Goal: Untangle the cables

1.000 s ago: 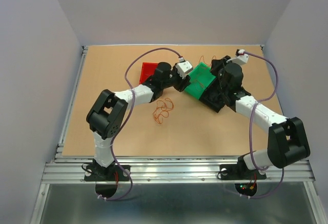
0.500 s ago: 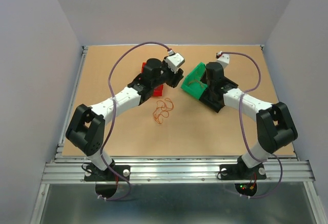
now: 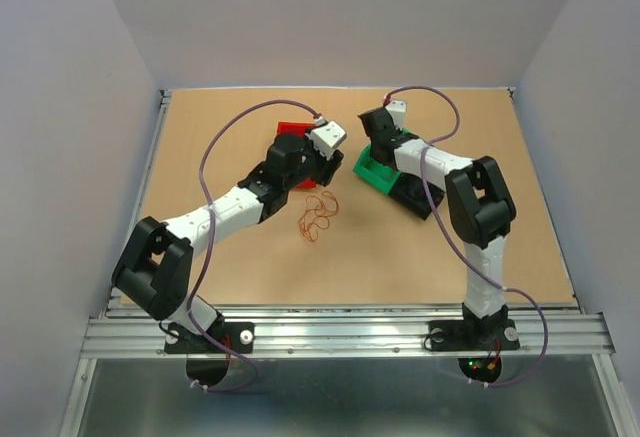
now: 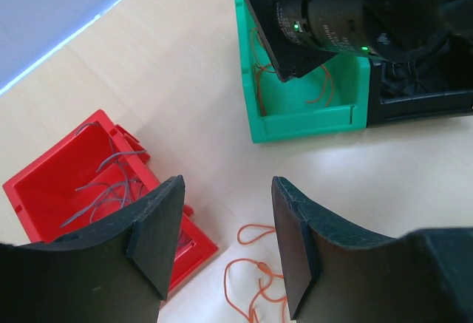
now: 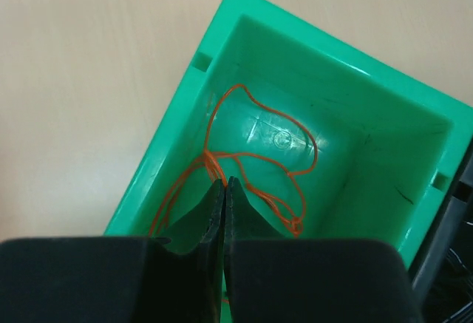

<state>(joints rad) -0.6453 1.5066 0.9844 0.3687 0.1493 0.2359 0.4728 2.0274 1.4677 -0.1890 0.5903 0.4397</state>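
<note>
Two fingers of the left gripper (image 4: 227, 190) stand partly apart, holding nothing, left of the green bin (image 4: 303, 120). The cables (image 3: 317, 215) lie looped on the table (image 3: 400, 247), near that bin's left. The right gripper (image 5: 224, 184) is closed above the bin's orange wire (image 5: 259, 160); whether it is pinching the wire is unclear.

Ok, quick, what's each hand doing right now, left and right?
Left hand: open, holding nothing.
Right hand: shut, seemingly pinching the orange wire inside the green bin.
</note>
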